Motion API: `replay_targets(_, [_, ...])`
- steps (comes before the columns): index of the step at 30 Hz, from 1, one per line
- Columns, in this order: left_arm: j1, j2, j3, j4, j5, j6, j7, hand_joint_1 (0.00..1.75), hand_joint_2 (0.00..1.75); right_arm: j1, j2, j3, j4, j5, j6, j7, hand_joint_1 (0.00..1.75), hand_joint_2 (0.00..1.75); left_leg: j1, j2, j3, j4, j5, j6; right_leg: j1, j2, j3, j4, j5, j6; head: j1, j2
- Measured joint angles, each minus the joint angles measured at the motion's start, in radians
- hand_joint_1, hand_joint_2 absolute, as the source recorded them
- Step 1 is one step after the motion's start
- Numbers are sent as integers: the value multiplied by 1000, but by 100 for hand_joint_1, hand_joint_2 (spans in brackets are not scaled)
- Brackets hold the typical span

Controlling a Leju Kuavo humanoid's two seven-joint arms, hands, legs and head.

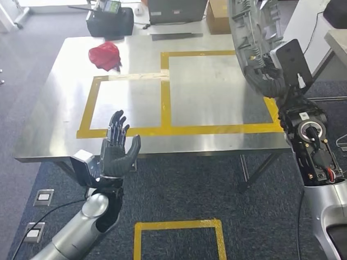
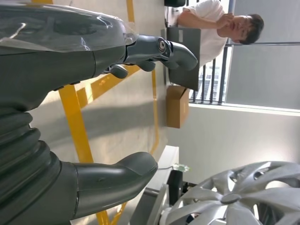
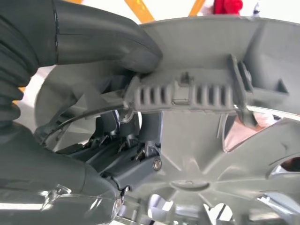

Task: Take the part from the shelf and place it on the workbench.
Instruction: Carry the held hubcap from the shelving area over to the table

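A robot stands before a wide metal counter [image 1: 57, 108] marked with yellow tape rectangles [image 1: 165, 103]. Its right hand [image 1: 268, 76] is raised at the right side of the head view and holds the part [image 1: 249, 32], a grey plastic wheel cover with spokes and a ribbed inner rim. The part is tilted nearly on edge, above the counter's right end and not touching it. From the right wrist view, the thick grey thumb [image 3: 106, 40] lies along the rim's outer face while darker fingers [image 3: 136, 168] reach through to the inner side, clamping the rim between them.

The left hand [image 1: 119, 149] hovers near the counter's front edge, palm forward, fingers spread wide and holding nothing.

A crumpled red cloth [image 1: 105, 55] lies at the far left of the counter. Beyond it sit a black case [image 1: 110, 21] and a cardboard box [image 1: 217, 15]. A person in a white shirt [image 2: 203, 18] appears past the far side in the left wrist view.

The part looks light but broad and fairly stiff, with thin spokes and clips that could snap under a hard knock. Its smooth face seems slippery, so the ribbed rim is likely the surest place to hold. Lowering it flat into a taped rectangle probably calls for care.
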Motion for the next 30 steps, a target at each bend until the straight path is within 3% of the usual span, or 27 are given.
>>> replay_targets(3, [-4,0,0,1,1,-6,-1,0,175,-17,1,2,20,1,0,-5,175,175,-1,-1,14,-14,-21,11,-3,0,3,-2,-14,17,2,0])
replay_targets(5, [-9,-1,0,2,1,-10,-2,0,175,-24,2,5,33,1,0,-6,175,175,5,-1,26,-21,-29,19,-4,-3,-17,44,-41,27,7,0])
replay_targets(8, [-10,-5,0,9,0,-16,-3,0,175,-25,3,13,60,2,0,-10,175,175,8,-4,47,-22,-46,27,-5,-4,-131,256,-113,35,25,0])
replay_targets(9, [-9,-5,0,12,0,-17,-3,0,175,-22,4,16,68,2,0,-11,175,175,8,-5,56,-22,-54,27,-5,-4,-167,308,-116,37,29,0])
replay_targets(10, [-8,-5,0,15,0,-18,-3,0,175,-19,4,18,75,3,0,-13,175,175,8,-7,67,-21,-62,25,-6,-4,-187,320,-96,38,34,0])
replay_targets(11, [-8,-6,0,17,-1,-18,-4,0,175,-18,5,19,83,5,-1,-14,175,175,8,-9,78,-21,-70,24,-6,-4,-187,288,-54,38,39,0])
replay_targets(13, [-13,-9,0,22,-2,-21,-7,0,175,-21,6,21,99,13,-3,-22,175,175,7,-11,101,-20,-87,18,-8,-5,-151,152,53,37,46,0])
replay_targets(14, [-17,-11,0,26,-2,-21,-10,0,175,-25,7,22,108,17,-5,-28,175,175,7,-12,106,-19,-93,14,-5,-4,-130,93,90,35,47,0])
replay_targets(15, [-20,-12,-1,30,-2,-22,-13,0,175,-28,8,24,118,22,-6,-35,175,175,6,-12,107,-18,-96,11,-3,-4,-116,56,108,31,49,0])
replay_targets(20, [-26,-13,-1,45,-2,-20,-22,0,175,-42,17,33,161,38,-9,-55,175,175,-2,-13,85,-11,-98,8,-5,3,-104,16,84,46,40,0])
replay_targets(30, [-16,-13,-1,73,-2,-19,-31,0,175,-36,22,47,266,53,-9,-76,175,175,1,-11,83,-19,-92,3,-1,5,-108,14,78,20,14,0])
